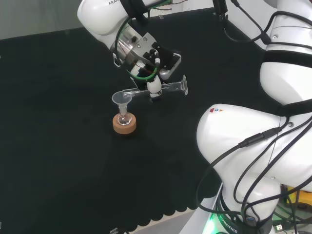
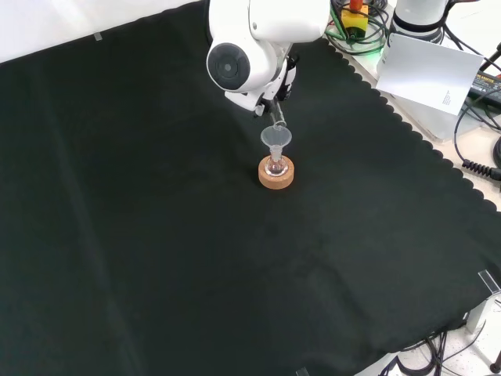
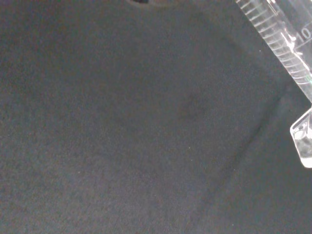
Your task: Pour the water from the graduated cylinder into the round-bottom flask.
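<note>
Cloth [image 2: 156,235], black with scalloped edge, covers the bench

Lab: glass flask [image 1: 125,117], robot arm [image 1: 253,141]

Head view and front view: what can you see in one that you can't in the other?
The head view alone lets you see the graduated cylinder lying almost flat in the hand, with its foot sticking out to the right. The front view alone has the white paper sheet past the cloth's scalloped edge. Both have the funnel in the flask on its cork ring.
</note>
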{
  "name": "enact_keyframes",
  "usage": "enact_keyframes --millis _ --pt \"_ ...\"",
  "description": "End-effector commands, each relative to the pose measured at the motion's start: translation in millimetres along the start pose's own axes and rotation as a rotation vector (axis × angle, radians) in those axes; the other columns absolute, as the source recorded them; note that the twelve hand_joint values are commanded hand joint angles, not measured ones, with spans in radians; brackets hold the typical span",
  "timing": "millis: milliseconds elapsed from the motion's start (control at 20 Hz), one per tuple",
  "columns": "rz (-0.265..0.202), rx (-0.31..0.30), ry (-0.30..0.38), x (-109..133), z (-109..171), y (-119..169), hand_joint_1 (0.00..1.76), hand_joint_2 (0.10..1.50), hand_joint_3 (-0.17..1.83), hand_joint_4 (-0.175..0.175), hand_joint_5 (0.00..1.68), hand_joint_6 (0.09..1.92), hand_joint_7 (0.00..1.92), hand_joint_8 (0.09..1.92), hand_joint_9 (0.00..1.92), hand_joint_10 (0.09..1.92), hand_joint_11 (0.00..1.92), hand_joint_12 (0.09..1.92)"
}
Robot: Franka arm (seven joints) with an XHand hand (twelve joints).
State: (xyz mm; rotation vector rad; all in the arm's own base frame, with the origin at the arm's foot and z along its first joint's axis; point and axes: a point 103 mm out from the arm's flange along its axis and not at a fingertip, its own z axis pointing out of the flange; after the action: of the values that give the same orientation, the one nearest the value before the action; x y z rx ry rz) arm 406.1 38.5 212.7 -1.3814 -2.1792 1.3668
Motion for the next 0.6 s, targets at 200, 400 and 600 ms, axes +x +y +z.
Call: enact_keyframes --millis 200,400,600 --pt "0.005 0.011 0.002 0.4 -2.1 -2.8 1.13 1.16 0.00 -0.148 0.91 1.12 1.47 0.21 1.65 0.09 1.44 0.62" --pt "0.011 0.012 0.001 0.6 -2.9 -3.5 1.13 1.16 0.00 -0.149 0.91 1.12 1.47 0.21 1.65 0.09 1.44 0.62" --pt "0.006 0.004 0.001 2.7 -4.4 -3.5 1.13 1.16 0.00 -0.149 0.91 1.12 1.47 0.20 1.65 0.09 1.44 0.62"
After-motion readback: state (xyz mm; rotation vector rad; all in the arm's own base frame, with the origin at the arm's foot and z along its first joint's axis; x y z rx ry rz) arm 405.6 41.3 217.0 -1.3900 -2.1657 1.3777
